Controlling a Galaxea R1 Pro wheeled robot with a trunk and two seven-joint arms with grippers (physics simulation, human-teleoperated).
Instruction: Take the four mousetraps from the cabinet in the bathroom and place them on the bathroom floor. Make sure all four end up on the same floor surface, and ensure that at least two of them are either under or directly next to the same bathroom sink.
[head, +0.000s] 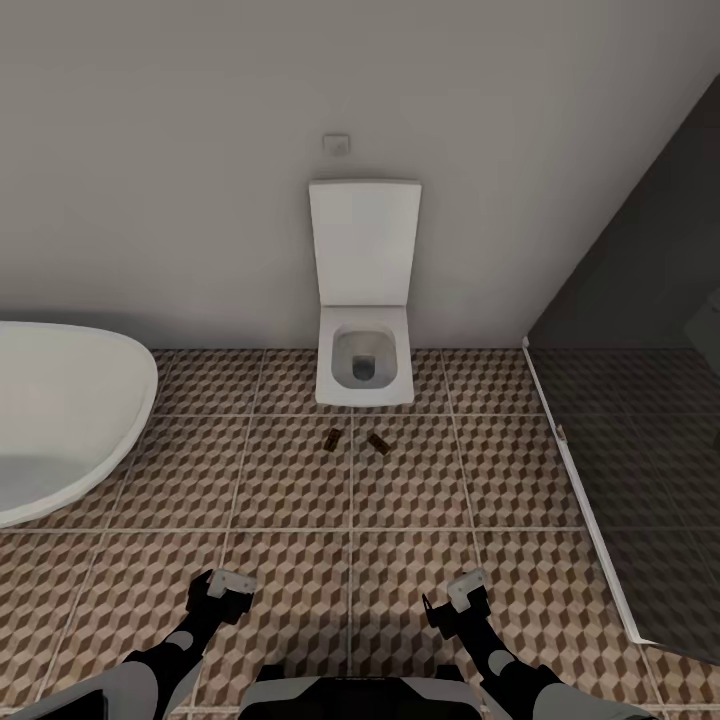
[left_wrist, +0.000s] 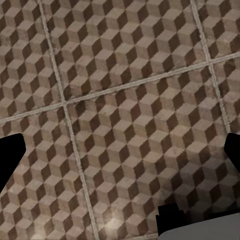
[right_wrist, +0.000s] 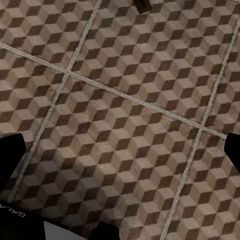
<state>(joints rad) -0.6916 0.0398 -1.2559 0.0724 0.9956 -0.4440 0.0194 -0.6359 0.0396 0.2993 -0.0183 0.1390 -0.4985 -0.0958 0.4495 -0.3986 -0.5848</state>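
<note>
"GALA" lettering (right_wrist: 13, 214) — partly cut off

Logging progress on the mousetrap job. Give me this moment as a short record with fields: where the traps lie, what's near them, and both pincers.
mousetraps in view: two, mousetrap A and mousetrap B
surface: both lie on the bathroom floor, apart from each other
nearest fixture: toilet, just behind them
other fixtures: bathtub at left, glass shower screen at right
left pincer: open, empty, above bare tiles
right pincer: open, empty, above bare tiles
sink rule: no trap seen beside a sink
</note>
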